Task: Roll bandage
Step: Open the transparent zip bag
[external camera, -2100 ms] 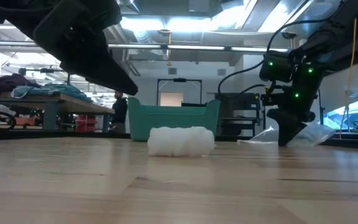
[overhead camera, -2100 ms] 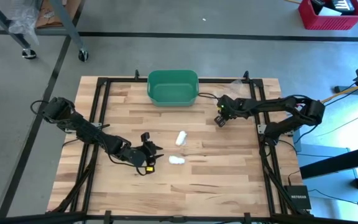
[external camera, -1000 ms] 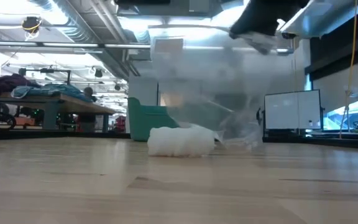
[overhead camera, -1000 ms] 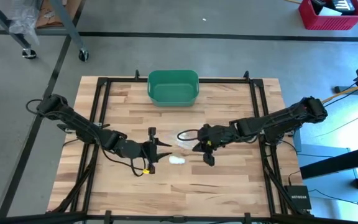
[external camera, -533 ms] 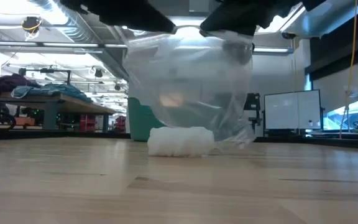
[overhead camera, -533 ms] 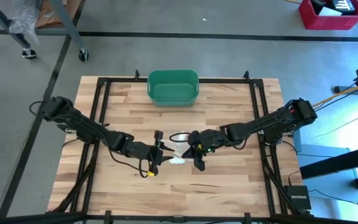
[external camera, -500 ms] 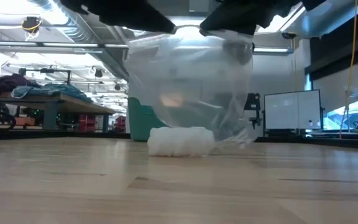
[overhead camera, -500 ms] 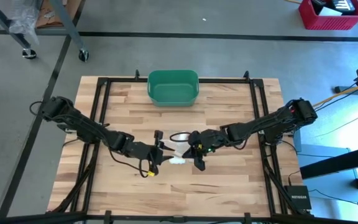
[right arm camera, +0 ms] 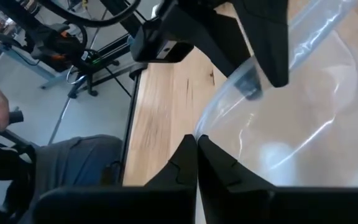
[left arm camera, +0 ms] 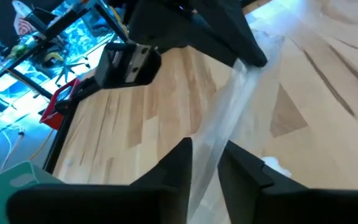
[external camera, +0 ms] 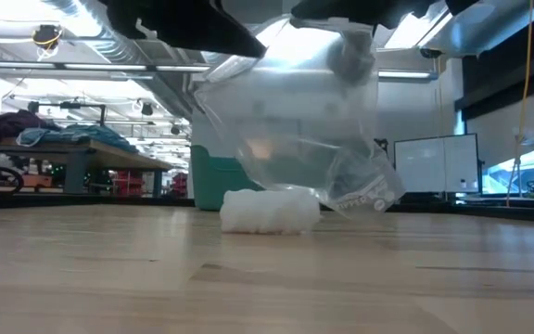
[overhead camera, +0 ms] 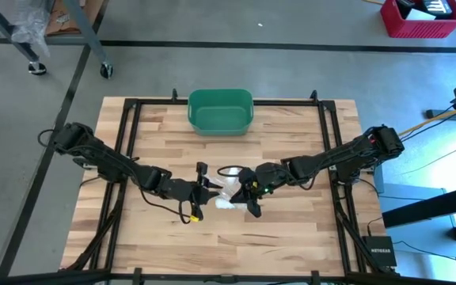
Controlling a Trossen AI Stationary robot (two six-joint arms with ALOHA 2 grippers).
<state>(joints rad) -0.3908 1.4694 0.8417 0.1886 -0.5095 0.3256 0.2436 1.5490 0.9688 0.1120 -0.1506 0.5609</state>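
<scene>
Clear plastic bag (external camera: 295, 130) hangs pinched between left hand (overhead camera: 209, 187) and right hand (overhead camera: 248, 192), two bandage rolls (external camera: 269, 211) beneath

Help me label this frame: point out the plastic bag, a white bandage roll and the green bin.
plastic bag (external camera: 290, 130), low view, middle of its clear front.
white bandage roll (external camera: 269, 212), low view, its centre.
green bin (overhead camera: 220, 120), high view, its near wall.

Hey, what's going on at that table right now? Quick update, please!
Right tool shut on clear plastic bag, held up mid-table. Left tool closing on bag's other edge. Bandage rolls on table beneath, untouched. Nothing in the way.
</scene>
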